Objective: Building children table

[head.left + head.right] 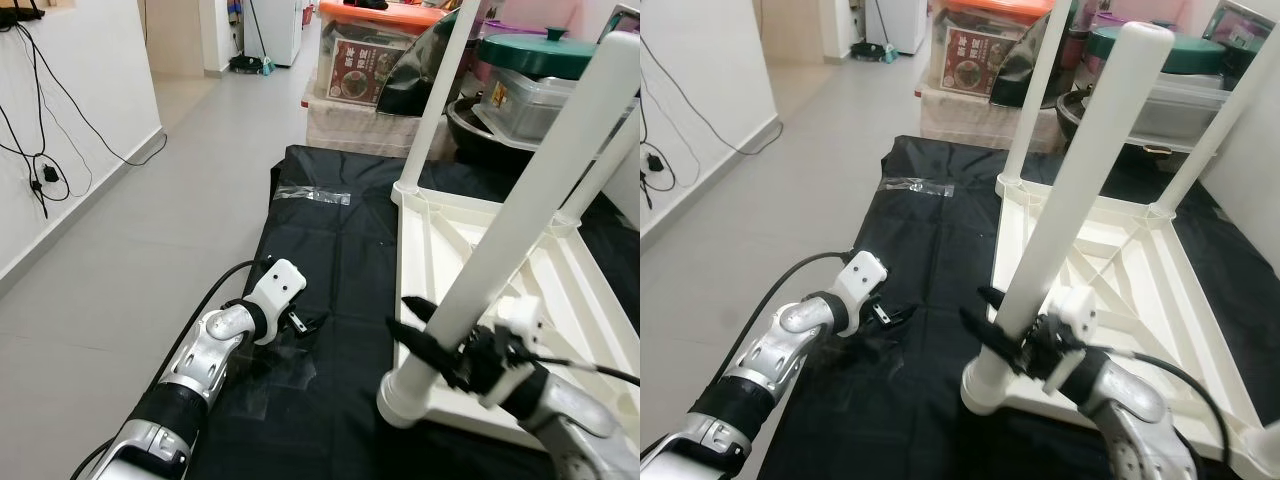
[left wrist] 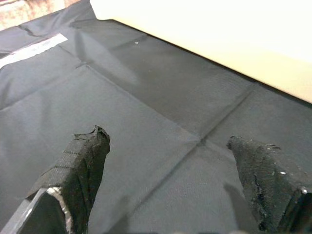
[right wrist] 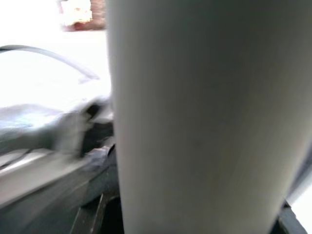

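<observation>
While the right gripper [image 1: 1012, 338] squeezes the near table leg [image 1: 500, 250] low down, its two black fingers sit one on each side of the white tube, pinching it just above the thick round foot end that rests at the near corner of the upside-down tabletop [image 1: 560, 290]. It looks like the gripper holds the leg this way to keep it steady in its corner, or to turn it tight, so this step is likely fixing that leg in place. The leg leans up and away from the gripper. In the right wrist view the leg [image 3: 204, 117] is very close and blurry. The left gripper [image 1: 303, 325] rests low over the black cloth [image 1: 330, 250], beside the tabletop and apart from it. Its fingers [image 2: 83, 165] are spread wide with nothing between them, so it is not helping hold anything yet. The white tabletop lies with its ribs facing up on the cloth, which may be there to keep the floor and table from scratches. Two more white legs [image 1: 1038, 90] stand at the far corners of the tabletop. A strip of clear tape is stuck on the cloth past the left gripper, far from the tabletop's near corner. Boxes and pots [image 1: 530, 70] are stacked beyond the tabletop.
</observation>
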`<state>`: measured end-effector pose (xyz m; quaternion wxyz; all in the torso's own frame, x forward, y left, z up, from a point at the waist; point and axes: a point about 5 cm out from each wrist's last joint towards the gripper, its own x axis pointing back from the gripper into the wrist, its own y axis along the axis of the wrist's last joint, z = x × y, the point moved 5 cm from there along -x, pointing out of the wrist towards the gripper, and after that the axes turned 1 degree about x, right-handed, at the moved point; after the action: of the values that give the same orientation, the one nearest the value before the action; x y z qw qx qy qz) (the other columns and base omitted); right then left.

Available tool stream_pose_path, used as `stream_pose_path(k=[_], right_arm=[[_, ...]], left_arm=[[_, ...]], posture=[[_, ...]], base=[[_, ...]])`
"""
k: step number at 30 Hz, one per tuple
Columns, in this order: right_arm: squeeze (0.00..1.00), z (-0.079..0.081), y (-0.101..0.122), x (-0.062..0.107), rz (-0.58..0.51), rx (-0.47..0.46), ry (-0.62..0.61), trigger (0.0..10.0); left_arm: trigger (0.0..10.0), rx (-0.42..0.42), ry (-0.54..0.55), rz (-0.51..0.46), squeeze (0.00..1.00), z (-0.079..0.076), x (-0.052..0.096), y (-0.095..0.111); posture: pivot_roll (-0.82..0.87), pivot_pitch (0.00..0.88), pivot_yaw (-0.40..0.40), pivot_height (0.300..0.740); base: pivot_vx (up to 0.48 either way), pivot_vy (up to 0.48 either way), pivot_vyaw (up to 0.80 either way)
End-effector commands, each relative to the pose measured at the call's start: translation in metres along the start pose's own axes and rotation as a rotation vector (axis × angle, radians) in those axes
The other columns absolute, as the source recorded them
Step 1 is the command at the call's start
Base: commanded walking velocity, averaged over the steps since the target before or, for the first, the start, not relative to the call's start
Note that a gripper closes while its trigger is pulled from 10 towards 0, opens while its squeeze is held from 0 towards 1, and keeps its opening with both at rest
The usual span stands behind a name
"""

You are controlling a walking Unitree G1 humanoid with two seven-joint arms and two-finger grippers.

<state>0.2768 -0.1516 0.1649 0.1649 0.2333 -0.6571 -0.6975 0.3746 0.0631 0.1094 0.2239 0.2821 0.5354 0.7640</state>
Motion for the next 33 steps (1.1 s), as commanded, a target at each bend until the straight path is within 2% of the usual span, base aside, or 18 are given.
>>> stream_pose_path(k=[1, 2, 3, 7, 11, 14, 15, 16, 17, 19, 20, 24, 25, 27, 29, 30, 31, 33], right_arm=[[0.00, -0.042, -0.021, 0.023, 0.130, 0.067, -0.461, 0.0], [0.00, -0.049, -0.021, 0.039, 0.145, 0.085, -0.652, 0.0], [0.00, -0.049, -0.021, 0.039, 0.145, 0.085, -0.652, 0.0], [0.00, -0.055, -0.017, 0.094, 0.204, 0.136, -1.038, 0.0], [0.00, -0.062, -0.012, 0.116, 0.190, 0.114, -1.236, 0.0], [0.00, -0.063, -0.011, 0.118, 0.184, 0.099, -1.316, 0.0], [0.00, -0.060, -0.013, 0.110, 0.202, 0.090, -1.307, 1.5], [0.00, -0.060, -0.013, 0.110, 0.202, 0.090, -1.307, 1.5], [0.00, -0.057, -0.014, 0.101, 0.204, 0.077, -1.273, 10.0], [0.00, -0.054, -0.014, 0.096, 0.206, 0.072, -1.257, 10.0], [1.00, -0.050, -0.010, 0.088, 0.167, 0.045, -1.204, 10.0], [1.00, -0.046, -0.001, 0.074, 0.096, 0.000, -1.098, 10.0], [0.00, -0.042, 0.011, 0.055, 0.011, -0.094, -0.923, 10.0], [0.00, -0.040, 0.014, 0.051, -0.008, -0.115, -0.882, 10.0], [0.00, -0.020, 0.027, 0.034, -0.042, -0.131, -0.570, 10.0], [0.00, -0.020, 0.027, 0.034, -0.042, -0.131, -0.570, 10.0], [0.00, 0.008, 0.044, 0.030, -0.071, -0.120, -0.255, 10.0], [0.00, 0.015, 0.048, 0.033, -0.067, -0.120, -0.142, 10.0]], left_arm=[[10.0, -0.002, 0.003, 0.009, 0.00, -0.002, 0.004, -0.004], [10.0, 0.002, 0.013, 0.012, 0.00, 0.000, 0.006, -0.006], [10.0, 0.002, 0.013, 0.012, 0.00, 0.000, 0.006, -0.006], [10.0, 0.011, 0.021, 0.027, 0.00, 0.000, 0.011, -0.013], [10.0, 0.011, 0.019, 0.029, 0.00, -0.001, 0.011, -0.013], [10.0, 0.010, 0.016, 0.026, 0.00, -0.001, 0.009, -0.011], [10.0, 0.008, 0.015, 0.024, 0.00, 0.000, 0.008, -0.010], [10.0, 0.008, 0.015, 0.024, 0.00, 0.000, 0.008, -0.010], [10.0, 0.007, 0.014, 0.023, 0.00, 0.000, 0.008, -0.009], [10.0, 0.006, 0.015, 0.023, 0.00, 0.000, 0.008, -0.009], [10.0, 0.006, 0.015, 0.023, 0.00, 0.000, 0.009, -0.009], [10.0, 0.007, 0.015, 0.025, 0.00, 0.000, 0.010, -0.010], [10.0, 0.006, 0.012, 0.028, 0.00, -0.001, 0.011, -0.012], [10.0, 0.006, 0.011, 0.029, 0.00, -0.001, 0.011, -0.012], [10.0, 0.004, 0.006, 0.025, 0.00, -0.002, 0.009, -0.010], [10.0, 0.004, 0.006, 0.025, 0.00, -0.002, 0.009, -0.010], [10.0, 0.002, 0.004, 0.021, 0.00, -0.002, 0.007, -0.008], [10.0, 0.000, 0.002, 0.018, 0.00, -0.002, 0.006, -0.007]], posture=[[0.13, 0.000, -0.109, 0.740], [0.13, 0.000, -0.109, 0.740], [0.13, 0.000, -0.109, 0.740], [0.11, 0.000, -0.101, 0.740], [0.11, 0.000, -0.094, 0.740], [0.10, 0.000, -0.090, 0.740], [0.10, 0.000, -0.091, 0.740], [0.10, 0.000, -0.091, 0.740], [0.10, 0.000, -0.093, 0.740], [0.10, 0.000, -0.093, 0.740], [0.10, 0.000, -0.096, 0.740], [0.10, 0.000, -0.099, 0.740], [0.10, 0.000, -0.098, 0.740], [0.10, 0.000, -0.098, 0.740], [0.10, 0.000, -0.097, 0.740], [0.10, 0.000, -0.097, 0.740], [0.09, 0.000, -0.094, 0.740], [0.09, 0.000, -0.094, 0.740]], base=[[0.000, 0.000, 0.00], [0.000, 0.000, 0.00], [0.000, 0.000, 0.00], [0.000, 0.000, 0.00], [0.000, 0.000, 0.00], [0.000, 0.000, 0.00], [0.000, 0.000, 0.00], [0.000, 0.000, 0.00], [0.000, 0.000, 0.00], [0.000, 0.000, 0.00], [0.000, 0.000, 0.00], [0.000, 0.000, 0.00], [0.000, 0.000, 0.00], [0.000, 0.000, 0.00], [0.000, 0.000, 0.00], [0.000, 0.000, 0.00], [0.000, 0.000, 0.00], [0.000, 0.000, 0.00]])
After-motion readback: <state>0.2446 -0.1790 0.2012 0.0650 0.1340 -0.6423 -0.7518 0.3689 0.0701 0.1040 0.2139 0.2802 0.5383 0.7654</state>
